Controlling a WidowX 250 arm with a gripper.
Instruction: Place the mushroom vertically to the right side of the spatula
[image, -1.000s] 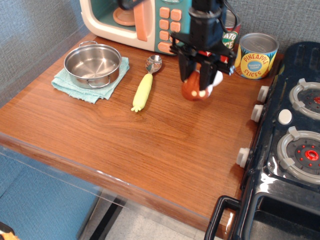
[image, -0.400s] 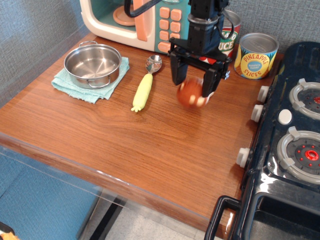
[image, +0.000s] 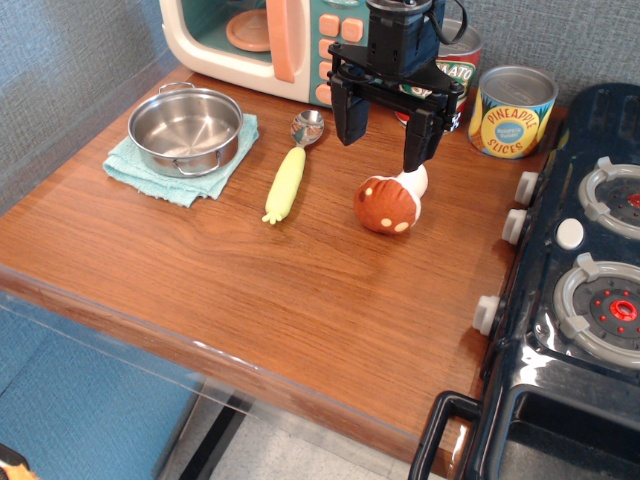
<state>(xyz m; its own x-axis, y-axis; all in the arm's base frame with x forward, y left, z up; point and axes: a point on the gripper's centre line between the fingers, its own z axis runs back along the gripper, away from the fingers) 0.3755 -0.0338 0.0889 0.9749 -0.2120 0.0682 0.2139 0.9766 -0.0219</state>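
Observation:
The mushroom (image: 392, 203) lies on its side on the wooden counter, reddish-brown spotted cap toward the front, cream stem pointing to the back right. The spatula (image: 291, 170) lies to its left, yellow ribbed handle toward the front, metal head toward the back. My gripper (image: 384, 140) hangs open just above and behind the mushroom, its two black fingers spread wide and holding nothing. Its right finger tip is close to the mushroom's stem.
A steel pot (image: 186, 128) sits on a teal cloth (image: 150, 175) at the left. A toy microwave (image: 270, 40) stands at the back. Two cans, one pineapple (image: 511, 112), stand back right. A dark toy stove (image: 580, 270) fills the right side.
The gripper opened and let go of the mushroom, which dropped onto the counter on its side. The gripper then stayed nearly in place.

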